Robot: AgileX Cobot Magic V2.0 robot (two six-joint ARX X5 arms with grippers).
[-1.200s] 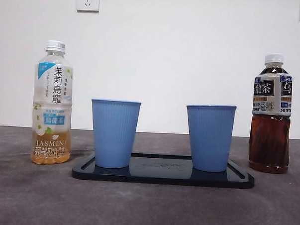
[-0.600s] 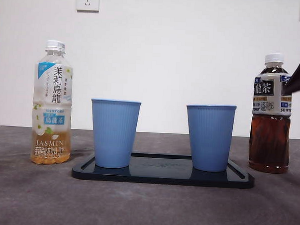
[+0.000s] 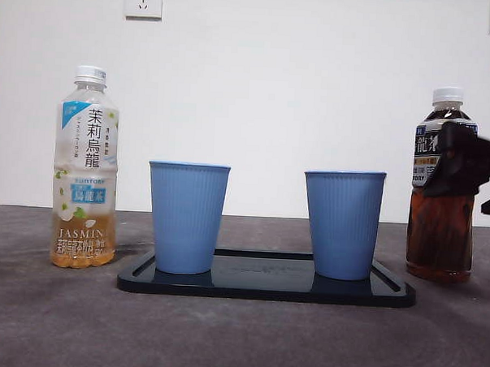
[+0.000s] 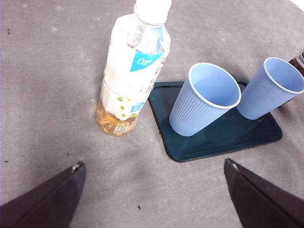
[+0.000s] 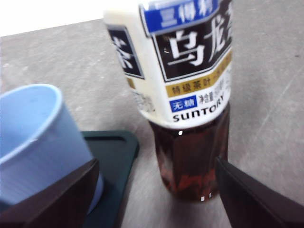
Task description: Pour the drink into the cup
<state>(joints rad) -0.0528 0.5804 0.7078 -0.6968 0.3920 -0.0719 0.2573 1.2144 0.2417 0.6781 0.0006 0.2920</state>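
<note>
Dark oolong tea in the clear plastic bottle (image 3: 440, 233) with the white cap makes it fairly heavy, I judge, with smooth, slightly yielding walls; the labelled waist looks the safest hold. It stands on the grey table (image 3: 238, 338) at 3 o'clock of the black tray (image 3: 265, 288), just beside the right-hand blue ribbed cup (image 3: 342, 224). The right gripper (image 5: 156, 190) is spread wide, jaws flanking the bottle without visibly touching. The left gripper (image 4: 152, 194) waits, also spread.

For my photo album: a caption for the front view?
Right gripper reaches the dark tea bottle beside two blue cups on a tray.
</note>
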